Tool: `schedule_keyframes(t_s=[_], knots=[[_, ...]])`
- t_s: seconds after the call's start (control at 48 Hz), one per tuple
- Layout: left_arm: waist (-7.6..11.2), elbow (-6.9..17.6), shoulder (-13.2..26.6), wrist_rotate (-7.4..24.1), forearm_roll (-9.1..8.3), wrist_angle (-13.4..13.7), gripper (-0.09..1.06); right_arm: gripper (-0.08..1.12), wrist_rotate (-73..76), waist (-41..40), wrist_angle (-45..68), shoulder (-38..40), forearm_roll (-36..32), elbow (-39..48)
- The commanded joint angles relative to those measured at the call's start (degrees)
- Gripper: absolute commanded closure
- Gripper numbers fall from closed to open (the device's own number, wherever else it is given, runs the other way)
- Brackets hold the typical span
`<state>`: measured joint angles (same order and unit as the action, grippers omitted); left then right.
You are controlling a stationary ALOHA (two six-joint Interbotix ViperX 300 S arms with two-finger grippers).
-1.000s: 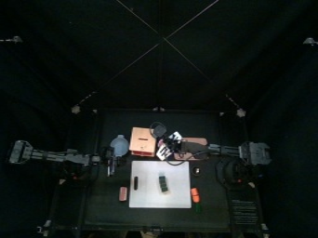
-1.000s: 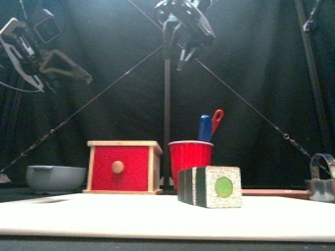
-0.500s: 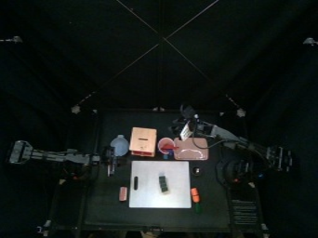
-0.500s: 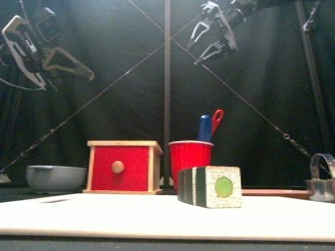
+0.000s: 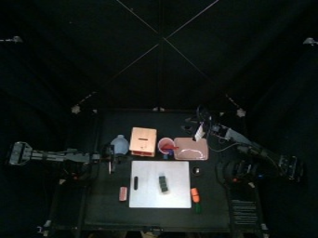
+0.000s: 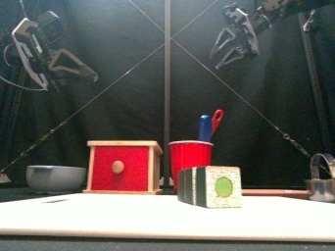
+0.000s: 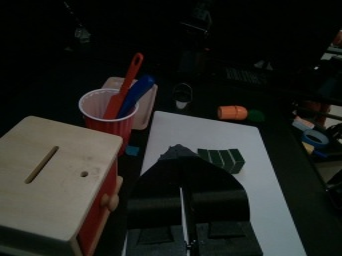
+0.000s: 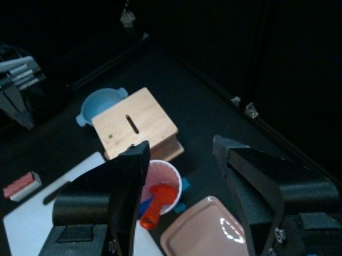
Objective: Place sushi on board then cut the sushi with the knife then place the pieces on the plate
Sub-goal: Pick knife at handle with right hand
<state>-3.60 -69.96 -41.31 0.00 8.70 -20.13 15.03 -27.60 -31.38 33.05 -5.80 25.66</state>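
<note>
On the black table [image 5: 112, 214], the red cup [image 6: 190, 157] with its upright toy knives [image 6: 207, 125] is found below, slightly left of, the right gripper [image 8: 181, 152], whose jaws are spread wide.

Through my left wrist camera I see only the part of the sushi roll [image 7: 222, 158] that lies past the left pincer [image 7: 185, 178], which covers the rest. Looking level across the surface, the metal cutter [image 6: 322, 178] is cut off at the right edge. The pink tray [image 6: 277, 192] is just a thin strip behind the sushi. From above, a small pink thing [image 5: 123, 193] left of the board [image 5: 147, 177] and an orange thing [image 5: 195, 194] right of it are too small for me to name.
</note>
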Motion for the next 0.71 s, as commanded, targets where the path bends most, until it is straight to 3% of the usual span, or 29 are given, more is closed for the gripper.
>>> schedule_keyframes(t_s=[0.021,0.438,0.708], knots=[[-0.26,1.6,0.2,-0.1,1.23,-0.5,1.0,0.17,-4.8,0.4,-3.8,0.6,1.4,-2.5],[-0.35,1.6,0.2,-0.1,4.13,-0.5,1.0,0.19,-27.4,2.7,-8.0,-0.9,17.6,0.0],[-0.35,1.5,0.2,-0.1,4.48,-0.5,1.0,0.19,-29.4,7.6,-9.2,-4.3,16.2,0.6]])
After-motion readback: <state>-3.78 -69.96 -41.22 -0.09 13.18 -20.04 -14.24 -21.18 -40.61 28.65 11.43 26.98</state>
